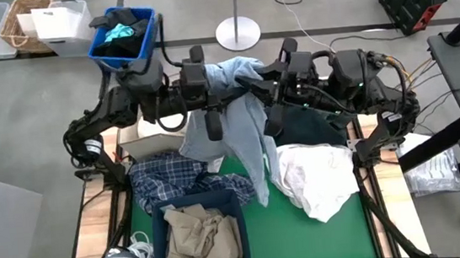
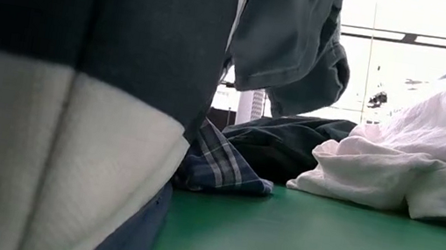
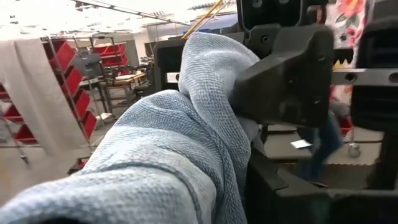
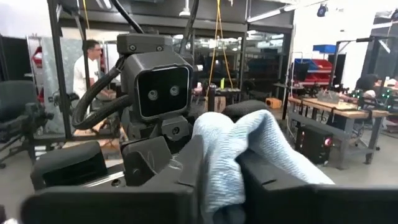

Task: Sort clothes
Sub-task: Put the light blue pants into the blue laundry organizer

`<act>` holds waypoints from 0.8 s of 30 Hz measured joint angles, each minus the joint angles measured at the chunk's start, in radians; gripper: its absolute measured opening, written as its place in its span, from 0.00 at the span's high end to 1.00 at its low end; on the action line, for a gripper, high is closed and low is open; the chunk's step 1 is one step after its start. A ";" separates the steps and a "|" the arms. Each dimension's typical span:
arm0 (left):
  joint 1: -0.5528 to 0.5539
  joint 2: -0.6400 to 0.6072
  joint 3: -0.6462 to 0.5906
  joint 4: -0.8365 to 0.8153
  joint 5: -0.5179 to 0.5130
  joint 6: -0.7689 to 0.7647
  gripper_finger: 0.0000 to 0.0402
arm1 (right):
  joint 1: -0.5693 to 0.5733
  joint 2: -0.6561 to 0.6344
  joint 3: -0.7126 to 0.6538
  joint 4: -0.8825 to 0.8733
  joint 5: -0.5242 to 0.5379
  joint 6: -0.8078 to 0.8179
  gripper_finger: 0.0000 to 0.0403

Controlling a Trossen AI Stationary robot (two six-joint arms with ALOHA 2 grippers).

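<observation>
Both arms raised and facing each other mid-table, left gripper [image 1: 211, 105] and right gripper [image 1: 271, 98] each pinched the light blue garment [image 1: 247, 131], its length hanging between them

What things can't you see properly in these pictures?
- Low view: a dark and white cloth right at the camera blocks the table's left side.
- High view: the light blue garment and the arms hide most of the dark navy piece.
- Left wrist view: the same garment covers the left gripper.
- Right wrist view: it covers part of the room behind.

blue bin [image 1: 147, 42], wicker basket [image 1: 19, 29], red shelves [image 3: 71, 87]
</observation>
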 joint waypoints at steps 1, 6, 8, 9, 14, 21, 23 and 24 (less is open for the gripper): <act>0.000 0.000 0.000 0.004 -0.014 0.017 0.85 | 0.000 -0.011 0.000 -0.015 -0.001 0.005 0.85; 0.001 -0.005 -0.004 0.050 -0.007 0.055 0.85 | 0.001 -0.062 -0.002 -0.097 -0.026 0.058 0.67; 0.002 -0.012 -0.004 0.068 0.019 0.062 0.85 | 0.003 -0.080 -0.002 -0.106 -0.035 0.067 0.60; 0.002 -0.018 -0.004 0.074 0.029 0.067 0.85 | 0.007 -0.089 -0.003 -0.108 -0.043 0.067 0.57; 0.001 -0.043 -0.002 0.109 0.041 0.077 0.86 | 0.017 -0.117 -0.003 -0.117 -0.055 0.068 0.45; 0.000 -0.076 0.001 0.122 0.157 0.072 0.86 | 0.016 -0.135 -0.003 -0.155 -0.045 0.024 0.32; 0.000 -0.092 0.001 0.127 0.202 0.072 0.86 | 0.018 -0.146 -0.003 -0.170 -0.061 0.017 0.29; 0.001 -0.100 0.001 0.127 0.230 0.072 0.86 | 0.018 -0.153 -0.003 -0.174 -0.075 0.014 0.28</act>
